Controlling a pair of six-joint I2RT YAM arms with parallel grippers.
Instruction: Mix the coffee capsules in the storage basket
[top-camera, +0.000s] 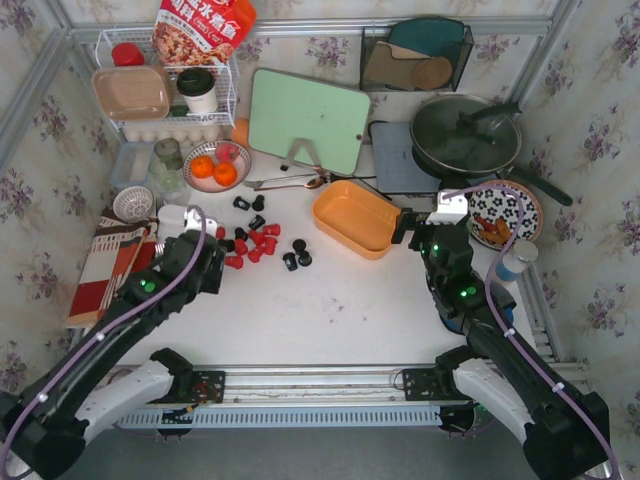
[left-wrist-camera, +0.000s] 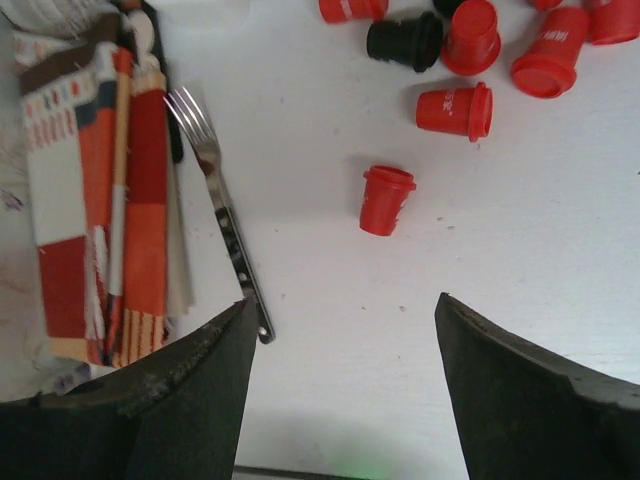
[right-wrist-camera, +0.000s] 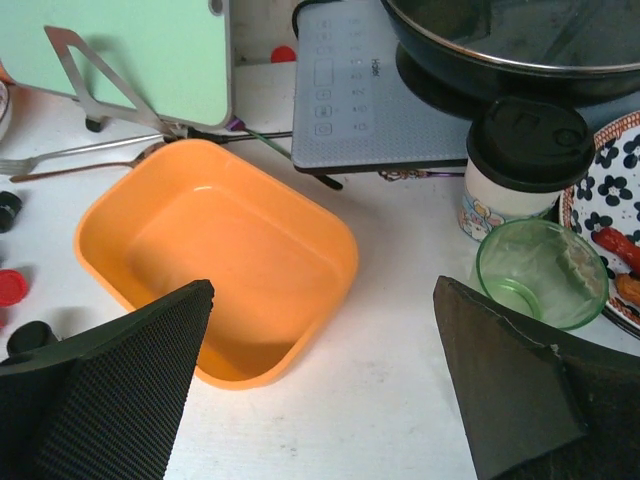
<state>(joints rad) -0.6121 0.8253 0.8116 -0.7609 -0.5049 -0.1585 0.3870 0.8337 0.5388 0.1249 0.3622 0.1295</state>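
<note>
Red and black coffee capsules (top-camera: 262, 240) lie scattered in a loose cluster on the white counter (top-camera: 350, 300), left of centre, with none inside the storage basket (top-camera: 340, 205). Several are tipped on their sides. One red capsule (left-wrist-camera: 385, 200) sits a little apart from the group, and three black capsules (top-camera: 297, 257) lie nearest the basket. The basket, a shallow orange plastic tray with rounded corners, rests open side up and empty, angled on the counter just right of the cluster.

Floral-papered walls (top-camera: 30, 200) (purple sprigs on cream) enclose a white table (top-camera: 350, 310) under even light.
</note>
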